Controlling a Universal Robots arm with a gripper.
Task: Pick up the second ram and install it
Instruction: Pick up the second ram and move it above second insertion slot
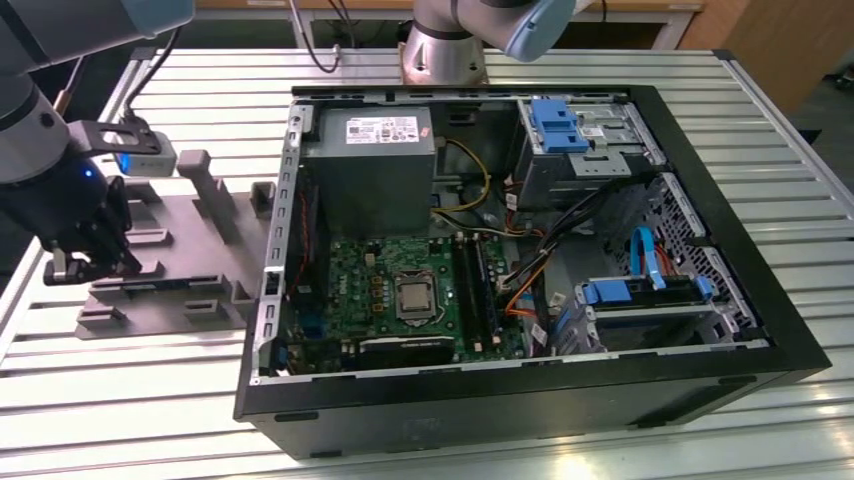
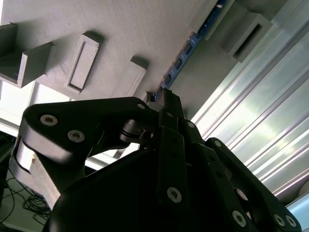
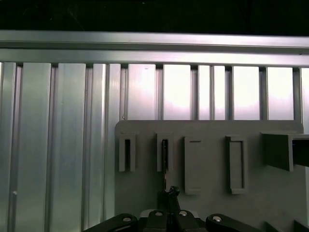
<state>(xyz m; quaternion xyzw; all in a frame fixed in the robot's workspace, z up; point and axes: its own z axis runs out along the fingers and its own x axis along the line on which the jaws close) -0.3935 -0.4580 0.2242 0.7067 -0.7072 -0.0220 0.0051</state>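
Note:
The second ram [image 2: 186, 53] is a thin stick with a row of dark chips. It stands on edge in a slot of the grey holder block [image 2: 120, 29]. In the first wrist view the second ram [image 3: 165, 162] appears edge-on as a thin line running into a slot of the holder block [image 3: 207, 203]. My gripper [image 2: 166, 96] is shut on its near end, the black fingers drawn close on either side. In the exterior view the gripper [image 1: 83, 265] hangs low over the front of the holder block [image 1: 200, 230], at that view's left.
An open computer case [image 1: 534, 400] lies on the slatted metal table [image 1: 107, 400], to the exterior view's right of the holder. Inside are a green circuit board [image 1: 387, 290] with long black slots [image 1: 470, 285], a grey power supply [image 1: 374, 160], cables and blue drive brackets [image 1: 641, 292]. A second arm's base [image 1: 447, 50] stands behind.

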